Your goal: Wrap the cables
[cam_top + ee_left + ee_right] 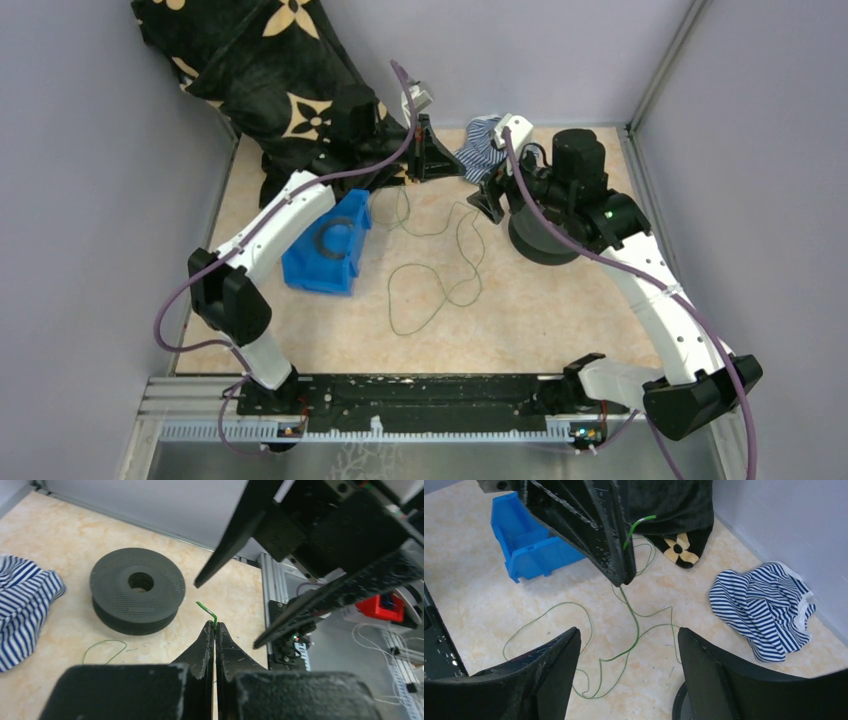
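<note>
The cable (432,285) is a thin green wire lying in loose loops on the table's middle. My left gripper (215,626) is shut on one end of it, and a short bent tip (206,608) sticks out past the fingertips. In the right wrist view the left gripper (623,577) hangs above the table, and the cable (636,625) drops from it to the loops. My right gripper (629,645) is open and empty, above the loops and close to the left gripper (432,170). From above, the right gripper (492,205) is over the black spool's edge.
A black round spool (136,587) (545,240) lies flat under the right arm. A blue bin (328,245) stands left of the loops. A striped cloth (483,145) lies at the back, and a black floral cloth (260,70) at the back left. Grey walls enclose the table.
</note>
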You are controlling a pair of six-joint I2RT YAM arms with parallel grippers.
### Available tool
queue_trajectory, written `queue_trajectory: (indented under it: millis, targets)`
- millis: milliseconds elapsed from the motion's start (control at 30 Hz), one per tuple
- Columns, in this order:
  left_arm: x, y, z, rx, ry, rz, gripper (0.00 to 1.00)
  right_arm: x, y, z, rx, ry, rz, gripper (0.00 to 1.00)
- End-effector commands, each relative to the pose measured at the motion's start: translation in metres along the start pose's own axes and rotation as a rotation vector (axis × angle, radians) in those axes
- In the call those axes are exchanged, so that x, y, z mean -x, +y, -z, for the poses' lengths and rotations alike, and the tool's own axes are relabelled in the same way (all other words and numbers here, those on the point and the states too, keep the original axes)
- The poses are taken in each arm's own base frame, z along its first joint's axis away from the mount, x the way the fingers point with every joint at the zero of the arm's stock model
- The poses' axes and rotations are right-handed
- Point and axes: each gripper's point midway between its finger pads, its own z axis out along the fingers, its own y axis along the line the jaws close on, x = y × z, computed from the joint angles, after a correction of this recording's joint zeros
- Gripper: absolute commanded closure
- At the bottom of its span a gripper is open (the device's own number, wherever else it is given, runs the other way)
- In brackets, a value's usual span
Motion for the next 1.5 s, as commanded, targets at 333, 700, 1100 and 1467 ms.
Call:
queue_trajectory:
  millis: [333,700,1100,1467]
  targets:
    - [0.011,-0.062,0.009,-0.215,-0.027,-0.077,1.00,0.017,0.005,0.001,0.040,-0.066,0.076,0.46]
    - [0.005,-0.062,0.003,-0.228,-0.018,-0.055,1.00,0.006,0.023,-0.009,0.159,-0.039,0.020,0.89]
    - [0.005,-0.037,0.000,-0.117,-0.037,-0.014,0.63,0.011,0.008,0.000,0.019,-0.077,-0.070,1.00]
    - [-0.025,-0.022,0.009,-0.055,-0.038,-0.012,0.24,0.041,-0.006,0.000,-0.043,-0.157,-0.224,1.00]
